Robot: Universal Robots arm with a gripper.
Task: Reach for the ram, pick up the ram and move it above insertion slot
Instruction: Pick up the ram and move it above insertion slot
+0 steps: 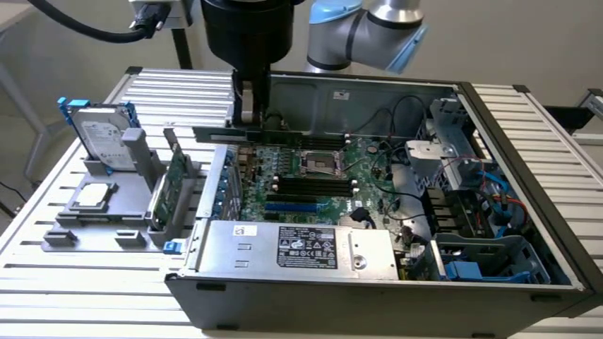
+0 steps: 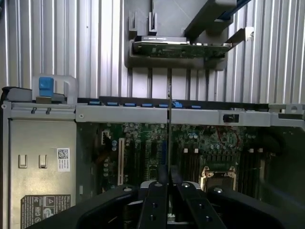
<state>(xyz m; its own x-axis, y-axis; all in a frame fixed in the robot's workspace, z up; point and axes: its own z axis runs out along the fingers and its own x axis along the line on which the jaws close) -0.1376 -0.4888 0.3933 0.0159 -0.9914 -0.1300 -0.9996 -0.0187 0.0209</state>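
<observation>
My hand is clamping the ram, holding it level above the motherboard inside the open computer case, at the board's 10 o'clock corner.

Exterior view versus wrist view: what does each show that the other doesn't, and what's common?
Exterior alone: the hard drive standing in its holder, the robot arm, and the ram seen along its length.
Wrist alone: the ram edge-on between the pincer fingers.
Both: the open case with its motherboard, and the held ram.
</observation>
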